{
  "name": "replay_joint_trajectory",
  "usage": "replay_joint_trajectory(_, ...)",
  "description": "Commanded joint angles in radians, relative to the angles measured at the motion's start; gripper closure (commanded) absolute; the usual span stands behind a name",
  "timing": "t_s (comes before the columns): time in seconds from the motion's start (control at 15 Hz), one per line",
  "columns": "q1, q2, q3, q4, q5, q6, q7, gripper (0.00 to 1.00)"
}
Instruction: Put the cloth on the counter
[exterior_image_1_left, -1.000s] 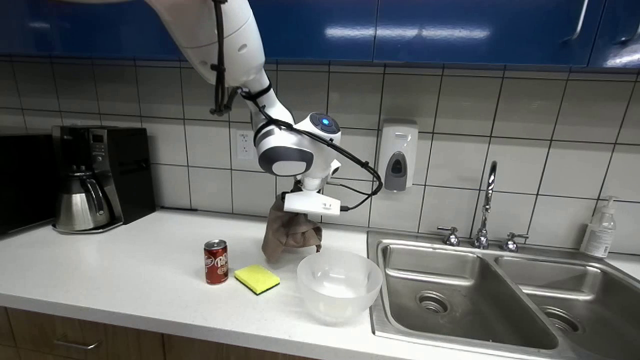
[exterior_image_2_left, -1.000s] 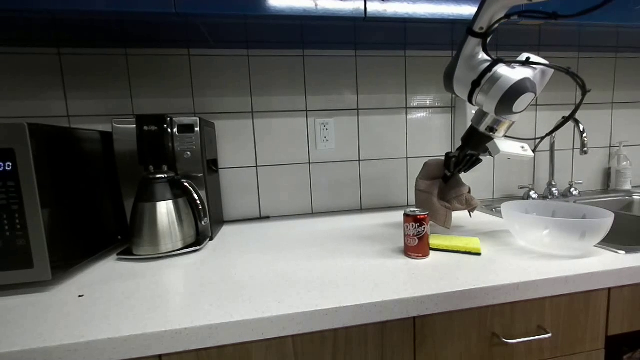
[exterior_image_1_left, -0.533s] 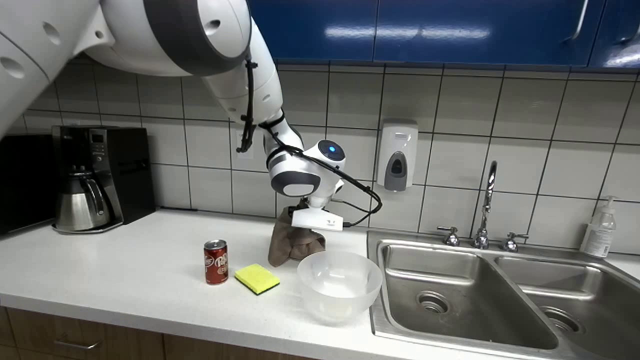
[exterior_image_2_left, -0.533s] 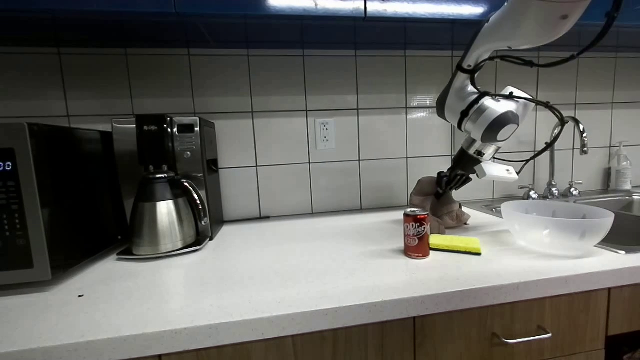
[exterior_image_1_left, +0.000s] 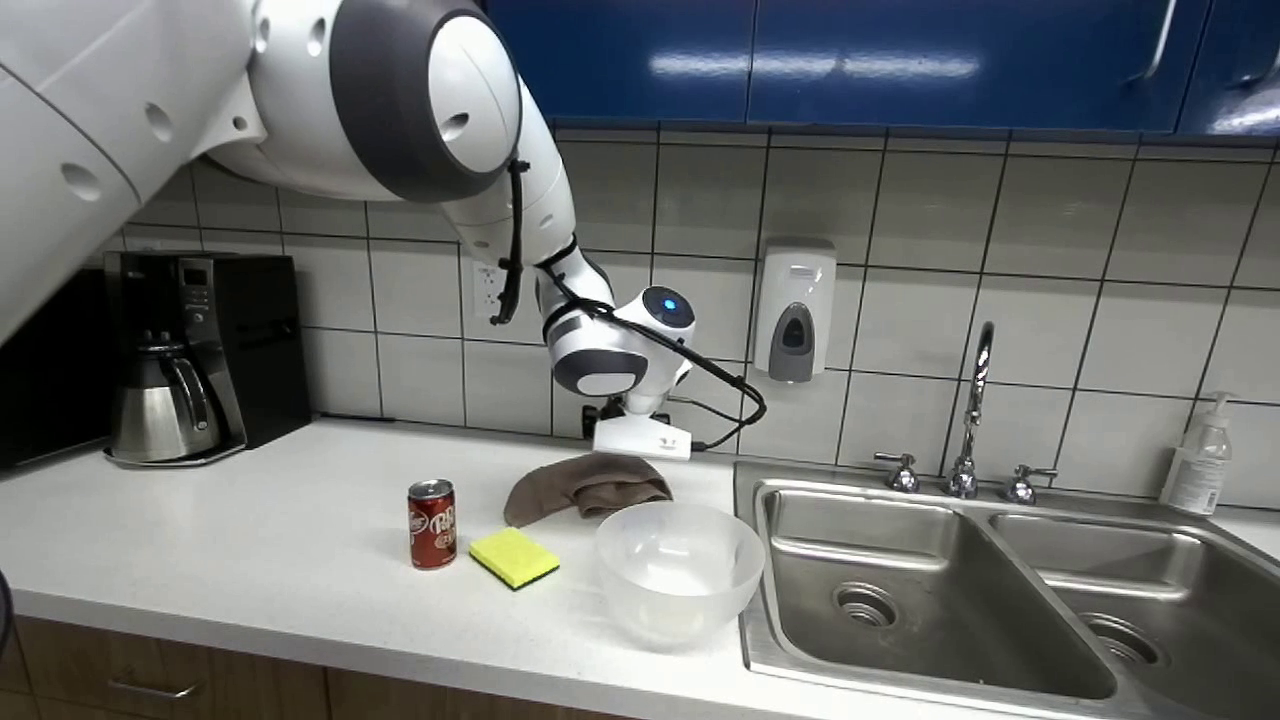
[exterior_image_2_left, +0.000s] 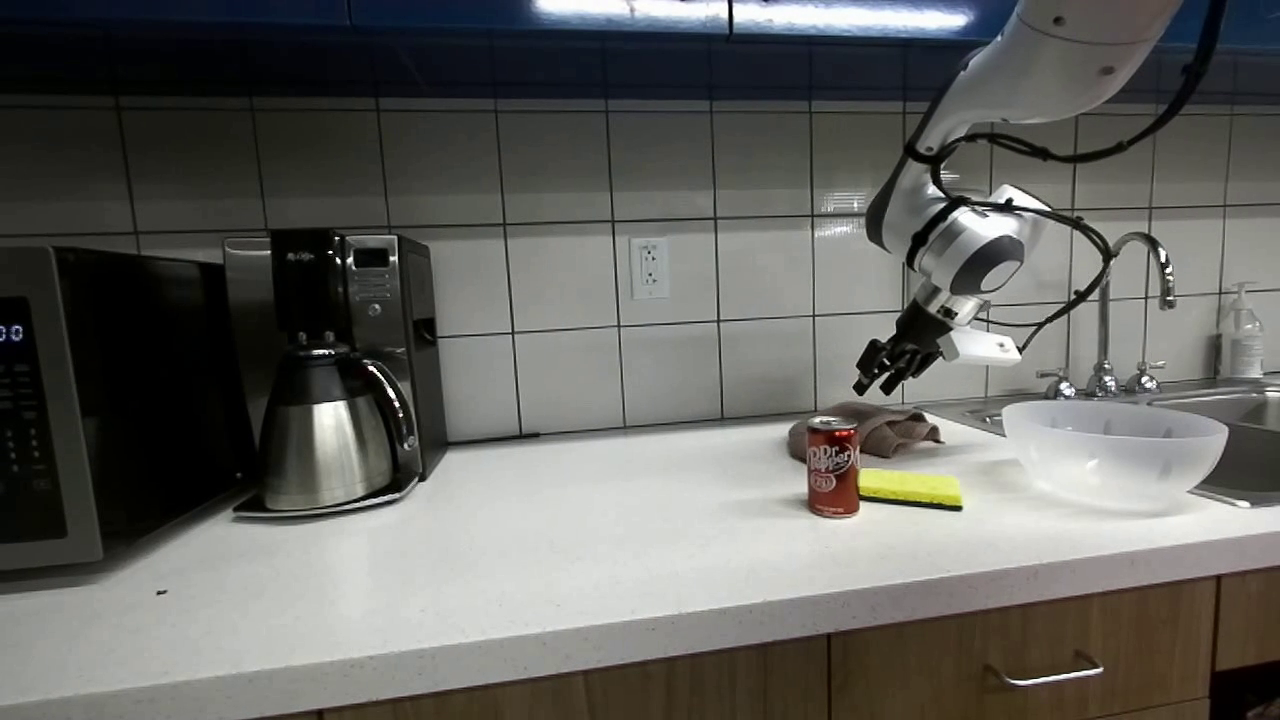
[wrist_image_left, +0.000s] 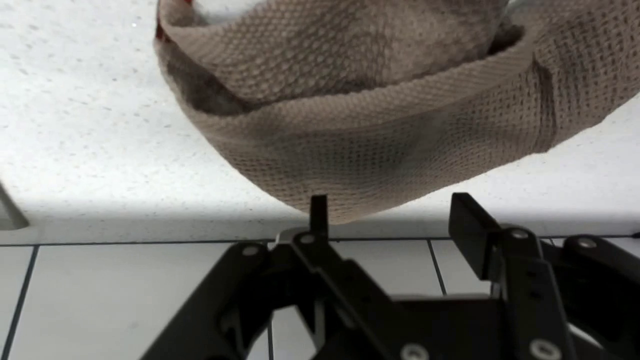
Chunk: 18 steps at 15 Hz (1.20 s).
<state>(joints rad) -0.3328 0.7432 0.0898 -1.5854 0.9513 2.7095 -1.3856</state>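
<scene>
The brown cloth (exterior_image_1_left: 578, 487) lies crumpled and folded on the white counter (exterior_image_1_left: 270, 540), close to the tiled wall. In an exterior view, its near left part is hidden behind the can, while the rest of the cloth (exterior_image_2_left: 890, 432) shows. My gripper (exterior_image_2_left: 876, 388) hangs just above it, tilted, with the fingers apart. From the wrist, the cloth (wrist_image_left: 370, 125) fills the upper part of the picture, and my gripper (wrist_image_left: 389, 199) stands open with a wide gap and nothing gripped. The white camera housing hides most of the gripper in an exterior view (exterior_image_1_left: 640, 437).
A red soda can (exterior_image_1_left: 432, 525) and a yellow sponge (exterior_image_1_left: 514, 558) stand in front of the cloth. The frosted bowl (exterior_image_1_left: 680, 585) is beside it, near the steel sink (exterior_image_1_left: 752, 600). A coffee maker (exterior_image_2_left: 340, 420) and microwave (exterior_image_2_left: 130, 400) stand farther along the counter.
My gripper came down with the cloth held in it, then opened. The cloth dropped from hanging in the fingers to lying flat-folded on the counter. Can, sponge and bowl stayed put.
</scene>
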Motion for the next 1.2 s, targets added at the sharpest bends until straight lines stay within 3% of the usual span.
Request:
replay_joint_trajectory(0.0, 0.005, -0.032, -0.016, -0.013, -0.053, -0.044, 0.066, 0.03)
replay_joint_trajectory(0.4, 0.003, -0.136, -0.007, -0.139, -0.079, -0.019, 0.102, 0.0)
replay_joint_trajectory(1.13, 0.039, -0.573, -0.007, -0.633, -0.058, -0.023, 0.165, 0.0)
